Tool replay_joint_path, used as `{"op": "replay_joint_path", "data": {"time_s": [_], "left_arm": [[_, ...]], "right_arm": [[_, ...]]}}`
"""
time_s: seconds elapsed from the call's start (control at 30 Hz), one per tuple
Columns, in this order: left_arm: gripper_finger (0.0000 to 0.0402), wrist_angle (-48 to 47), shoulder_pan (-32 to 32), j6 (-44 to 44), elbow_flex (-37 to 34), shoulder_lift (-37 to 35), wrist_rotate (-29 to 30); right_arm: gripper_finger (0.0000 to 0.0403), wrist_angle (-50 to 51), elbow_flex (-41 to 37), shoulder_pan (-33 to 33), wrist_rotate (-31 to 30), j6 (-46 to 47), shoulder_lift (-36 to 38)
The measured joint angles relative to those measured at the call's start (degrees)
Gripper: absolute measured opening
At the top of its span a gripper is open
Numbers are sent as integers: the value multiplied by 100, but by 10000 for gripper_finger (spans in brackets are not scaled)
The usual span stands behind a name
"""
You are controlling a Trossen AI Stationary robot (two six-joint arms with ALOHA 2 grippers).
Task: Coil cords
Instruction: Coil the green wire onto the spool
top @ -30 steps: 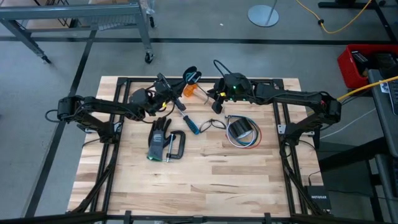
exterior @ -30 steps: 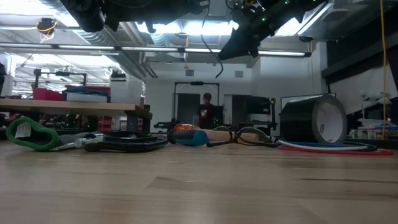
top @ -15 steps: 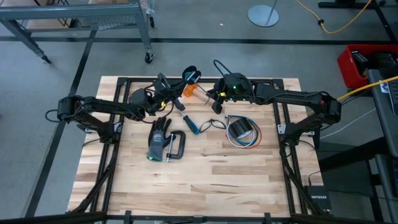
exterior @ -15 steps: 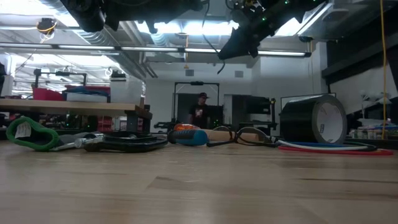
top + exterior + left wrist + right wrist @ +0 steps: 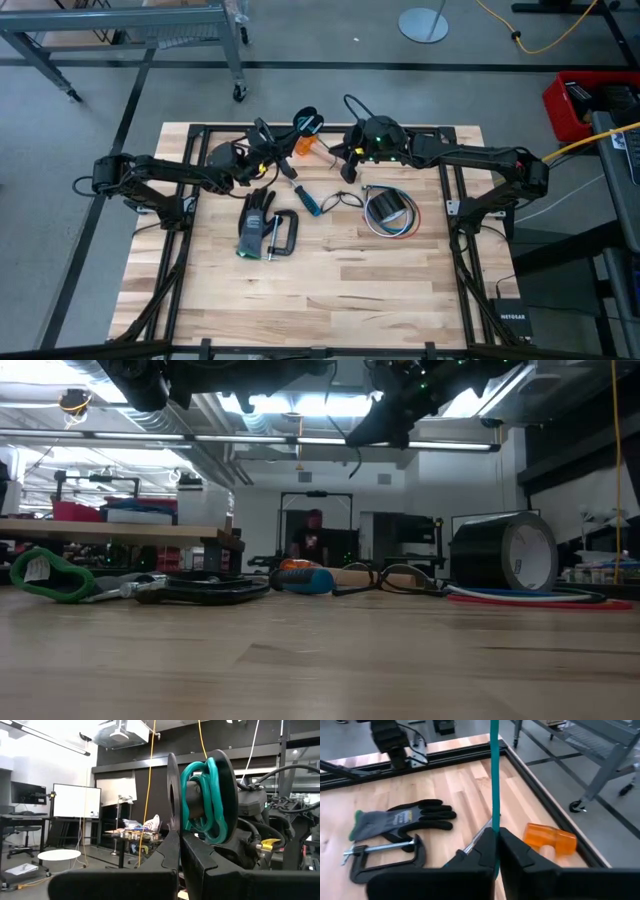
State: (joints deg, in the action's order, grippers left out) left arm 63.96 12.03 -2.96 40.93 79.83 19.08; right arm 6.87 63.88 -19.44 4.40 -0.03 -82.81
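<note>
Overhead, the left hand (image 5: 179, 851) was clamped on a black spool (image 5: 200, 795) wound with the teal-green cord (image 5: 212, 800), while the right hand (image 5: 496, 851) pinched that cord's taut free end above the counter (image 5: 330, 270).

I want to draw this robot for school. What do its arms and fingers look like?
Draw two long, dark arms made of jointed tube sections, with thin black cables running alongside them. The left gripper and the right gripper each end in two flat, black, wedge-shaped fingers. Add small green lights on the right arm's wrist and a little yellow tag there.
</note>
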Motion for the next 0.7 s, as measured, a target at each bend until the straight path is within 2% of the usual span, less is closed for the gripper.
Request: {"op": "replay_joint_path", "data": {"time_s": [0.13,0.23,0.53,0.7], "left_arm": [[0,0,0,0,0,0,-1],[0,0,0,-9,0,0,0],[0,-3,0,-153,0,4,-1],[0,-4,1,-170,0,4,-1]], "right_arm": [[18,-142,0,0,155,256,0],[9,-319,0,45,273,384,0],[4,-787,0,456,245,656,0],[4,-955,0,669,114,1170,0]]}}
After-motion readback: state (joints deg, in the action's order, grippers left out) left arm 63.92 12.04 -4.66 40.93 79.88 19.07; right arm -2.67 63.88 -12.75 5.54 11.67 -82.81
